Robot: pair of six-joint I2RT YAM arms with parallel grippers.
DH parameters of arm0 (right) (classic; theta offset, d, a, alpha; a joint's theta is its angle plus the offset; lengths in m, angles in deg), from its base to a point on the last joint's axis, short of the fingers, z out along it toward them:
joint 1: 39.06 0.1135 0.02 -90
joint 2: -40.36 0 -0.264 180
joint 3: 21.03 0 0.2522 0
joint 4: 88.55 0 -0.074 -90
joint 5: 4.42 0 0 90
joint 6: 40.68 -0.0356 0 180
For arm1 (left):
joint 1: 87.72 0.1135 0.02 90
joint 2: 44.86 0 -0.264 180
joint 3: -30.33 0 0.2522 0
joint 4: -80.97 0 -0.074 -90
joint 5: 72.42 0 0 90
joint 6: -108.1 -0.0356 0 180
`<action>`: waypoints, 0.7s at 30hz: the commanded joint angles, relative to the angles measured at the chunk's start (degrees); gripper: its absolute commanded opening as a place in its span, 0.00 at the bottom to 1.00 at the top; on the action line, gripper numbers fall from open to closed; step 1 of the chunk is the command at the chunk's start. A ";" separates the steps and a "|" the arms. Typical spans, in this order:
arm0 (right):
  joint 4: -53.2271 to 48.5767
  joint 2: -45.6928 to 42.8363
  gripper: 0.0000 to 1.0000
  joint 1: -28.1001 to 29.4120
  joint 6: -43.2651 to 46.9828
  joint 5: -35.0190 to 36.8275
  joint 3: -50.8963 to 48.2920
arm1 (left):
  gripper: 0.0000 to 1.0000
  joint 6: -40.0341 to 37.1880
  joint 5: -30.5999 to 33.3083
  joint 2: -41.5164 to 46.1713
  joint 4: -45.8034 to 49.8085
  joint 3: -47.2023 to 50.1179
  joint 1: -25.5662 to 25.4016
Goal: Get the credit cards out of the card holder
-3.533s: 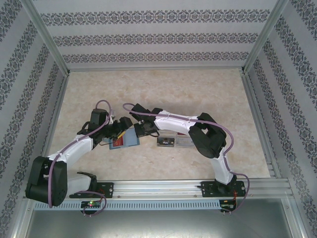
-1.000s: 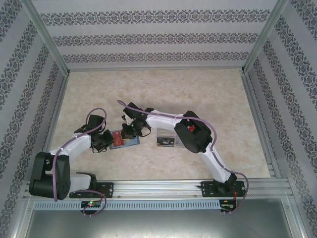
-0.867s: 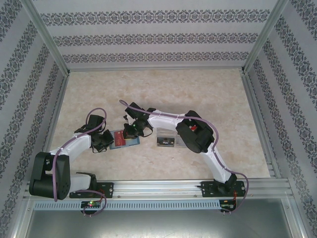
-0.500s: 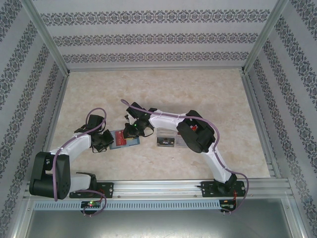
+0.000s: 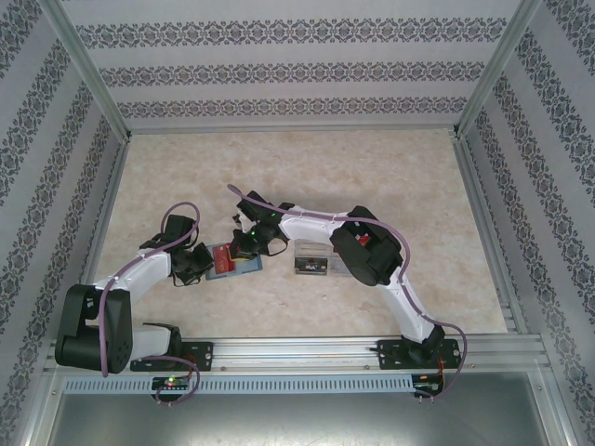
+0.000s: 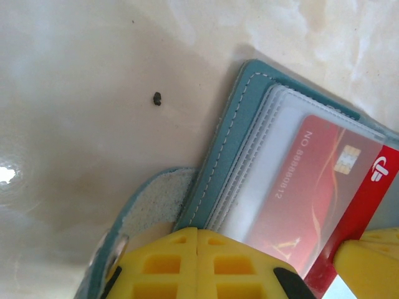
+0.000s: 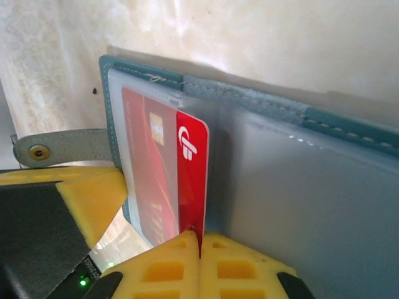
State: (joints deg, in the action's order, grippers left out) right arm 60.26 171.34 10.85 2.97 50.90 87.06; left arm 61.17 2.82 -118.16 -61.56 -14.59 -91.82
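Soft, even light fills the top view, pale and slightly washed out, leaving only faint, short shadows on the table [image 5: 390,177]. In the left wrist view a white glare spot sits at the left edge. Both wrist views are fairly sharp along the bottom. In the right wrist view the card holder [image 7: 349,128] casts a soft shadow along its upper edge.

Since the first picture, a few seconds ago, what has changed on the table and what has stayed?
The left gripper came down and leftward and is shut on the card holder at its left edge. The right gripper moved left over the holder and is shut on the red card, which sticks partly out of its sleeve. The holder and the clear box stayed in place.
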 commanded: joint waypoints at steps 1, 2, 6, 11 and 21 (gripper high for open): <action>1.13 0.66 0.02 -0.91 -0.67 0.27 -1.34 | 0.00 -0.71 0.35 -1.69 1.83 0.49 0.41; 1.32 0.29 0.02 -1.08 -0.63 0.44 -2.02 | 0.00 -0.72 0.38 -1.62 1.95 0.48 0.41; 1.69 -1.52 0.00 -1.98 -0.01 1.19 -4.84 | 0.00 -0.86 0.44 -1.67 2.05 0.37 0.42; 2.58 -4.31 0.00 -3.36 0.87 1.45 -9.17 | 0.00 -0.90 0.52 -1.74 2.05 0.24 0.42; 1.62 -10.08 0.00 -6.32 4.10 1.34 -14.75 | 0.00 -0.89 0.18 -1.85 2.05 0.06 0.41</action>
State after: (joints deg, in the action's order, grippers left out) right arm 64.45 163.60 5.29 4.72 50.20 73.92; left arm 61.15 2.82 -118.27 -61.46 -14.72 -91.82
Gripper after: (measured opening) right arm 0.064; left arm 0.055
